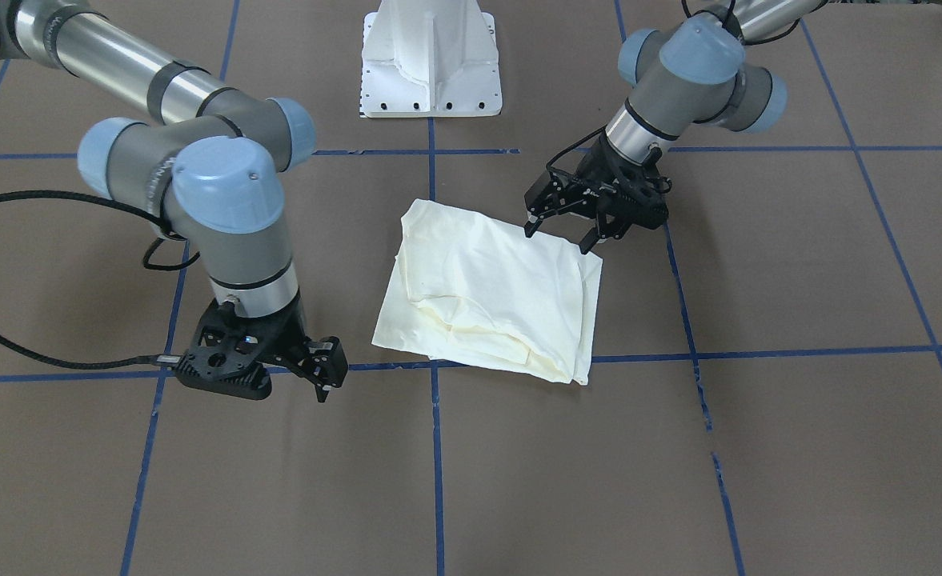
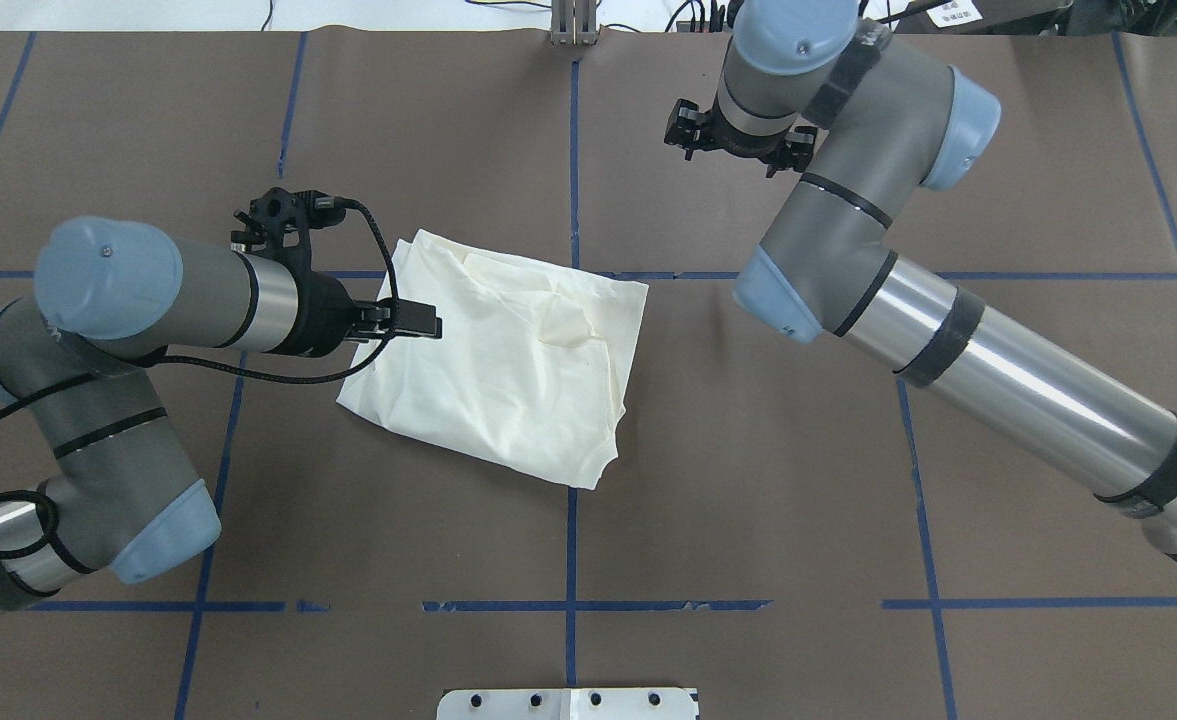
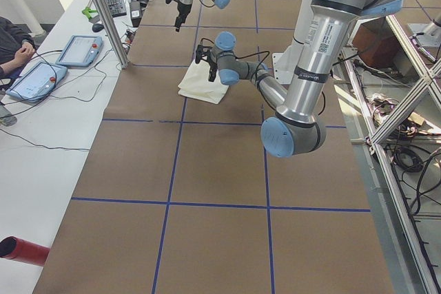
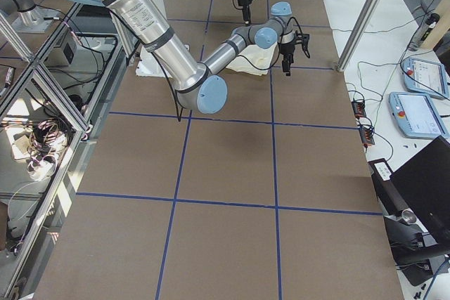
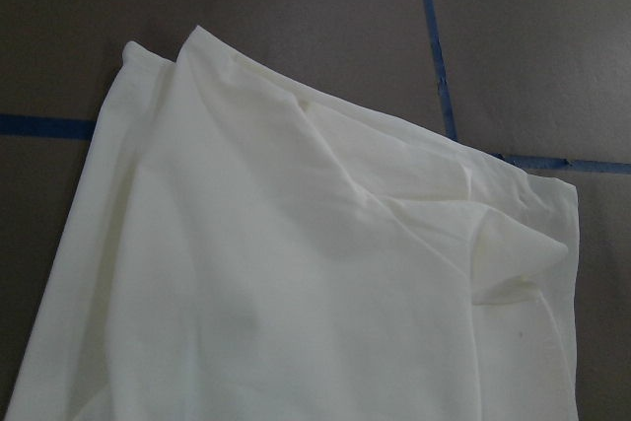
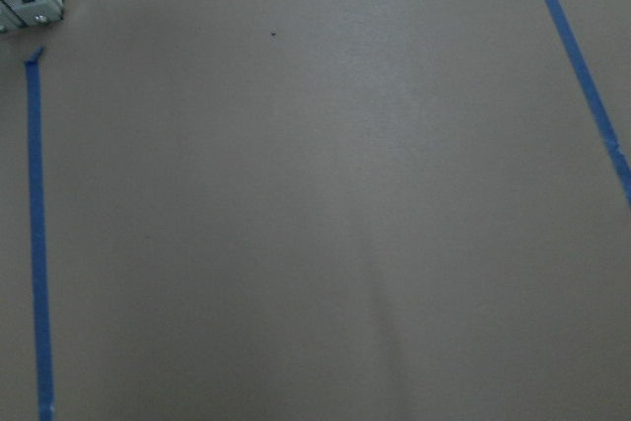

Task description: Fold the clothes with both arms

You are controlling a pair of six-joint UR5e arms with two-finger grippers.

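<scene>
The shirt [image 1: 495,296] lies near the middle of the table [image 1: 759,480], folded into a rough rectangle with plain cream cloth facing up. One loose flap is creased across its top layer. On my front-facing feed its edge toward the operators' side lies along a blue tape line [image 1: 759,352], and a second tape line runs under it toward the robot's edge.

The left gripper [image 1: 560,238] hangs over the shirt's corner on the robot's left. Its fingers are spread wide and hold nothing. One fingertip sits right at the cloth's corner (I can't tell from here whether it touches). The left wrist feed shows only cream fabric, brown table cover and tape.

The right gripper [image 1: 325,376] is well apart from the shirt, on the robot's right, low over bare table beside a tape line. I see it nearly edge-on, but its fingers are parted. Its wrist feed shows mostly brown cover and tape.
</scene>
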